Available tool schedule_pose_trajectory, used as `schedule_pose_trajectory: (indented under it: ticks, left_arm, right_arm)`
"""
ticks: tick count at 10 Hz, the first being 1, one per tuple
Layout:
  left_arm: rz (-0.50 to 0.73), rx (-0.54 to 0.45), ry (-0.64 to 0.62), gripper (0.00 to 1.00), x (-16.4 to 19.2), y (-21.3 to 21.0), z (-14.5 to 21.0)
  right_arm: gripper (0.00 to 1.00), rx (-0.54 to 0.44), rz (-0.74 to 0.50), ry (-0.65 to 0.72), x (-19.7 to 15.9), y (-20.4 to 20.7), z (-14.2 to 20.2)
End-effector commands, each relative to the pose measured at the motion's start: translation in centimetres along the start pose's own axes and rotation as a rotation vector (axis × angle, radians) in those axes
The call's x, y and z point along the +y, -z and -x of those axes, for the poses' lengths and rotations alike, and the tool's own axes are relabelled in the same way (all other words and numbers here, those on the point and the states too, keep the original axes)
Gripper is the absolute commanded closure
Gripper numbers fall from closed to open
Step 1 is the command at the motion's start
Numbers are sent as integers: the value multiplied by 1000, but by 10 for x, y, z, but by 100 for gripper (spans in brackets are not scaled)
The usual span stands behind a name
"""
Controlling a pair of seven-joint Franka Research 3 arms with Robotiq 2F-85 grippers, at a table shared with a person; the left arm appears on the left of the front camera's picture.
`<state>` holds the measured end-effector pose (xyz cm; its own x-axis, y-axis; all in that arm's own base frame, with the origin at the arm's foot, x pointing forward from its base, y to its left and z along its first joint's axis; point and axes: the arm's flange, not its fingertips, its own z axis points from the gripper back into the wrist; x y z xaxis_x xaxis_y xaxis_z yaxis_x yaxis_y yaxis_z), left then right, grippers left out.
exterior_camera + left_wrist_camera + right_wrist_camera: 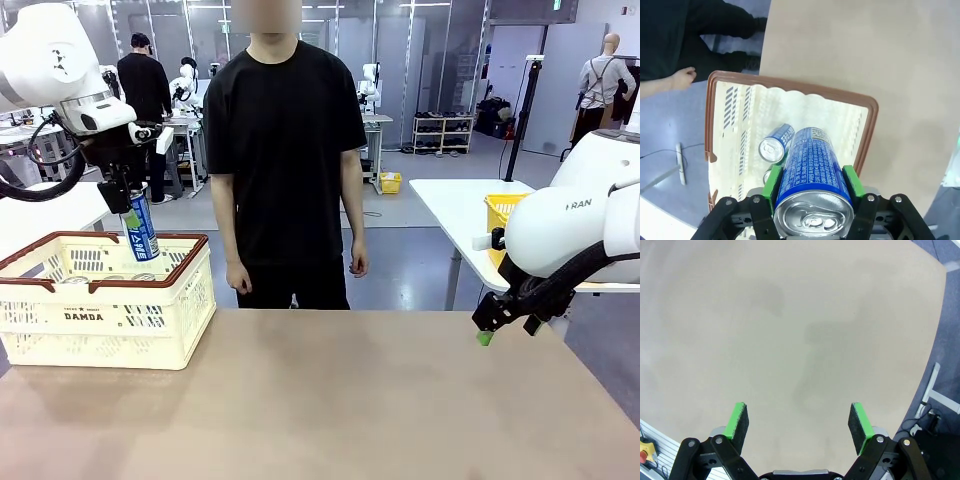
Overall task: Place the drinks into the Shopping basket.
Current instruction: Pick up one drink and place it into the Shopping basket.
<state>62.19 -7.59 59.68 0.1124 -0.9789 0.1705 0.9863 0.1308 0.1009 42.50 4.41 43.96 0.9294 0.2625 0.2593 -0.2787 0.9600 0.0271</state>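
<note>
My left gripper [133,216] is shut on a blue drink can with white lettering [141,227] and holds it upright over the cream Shopping basket [100,320] at the table's left end. In the left wrist view the green pads [773,184] clamp the held can [812,172], silver top toward the camera, above the basket [790,90]. Another blue can [776,144] lies on the basket floor, and part of a further can [767,176] shows beside it. My right gripper [497,326] hangs open above the table's right edge; its fingers [737,421] have nothing between them.
A person in black stands at the far side of the table [350,400], arms down; a hand [682,78] shows near the basket's rim. A yellow mesh basket [500,215] sits on another table behind my right arm.
</note>
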Motion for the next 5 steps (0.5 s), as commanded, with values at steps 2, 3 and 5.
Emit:
schedule_pose_trajectory:
  ticks: [2, 3, 5]
  left_arm:
    - [-14, 42, 18, 41, 8, 22, 9]
    - [-12, 49, 14, 41, 12, 33, 9]
    - [-20, 61, 44, 41, 14, 48, 7]
  right_arm:
    - [0, -3, -9, -14, -1, 0, 0]
    - [0, -3, -9, -14, -1, 0, 0]
    - [0, -3, -9, -14, -1, 0, 0]
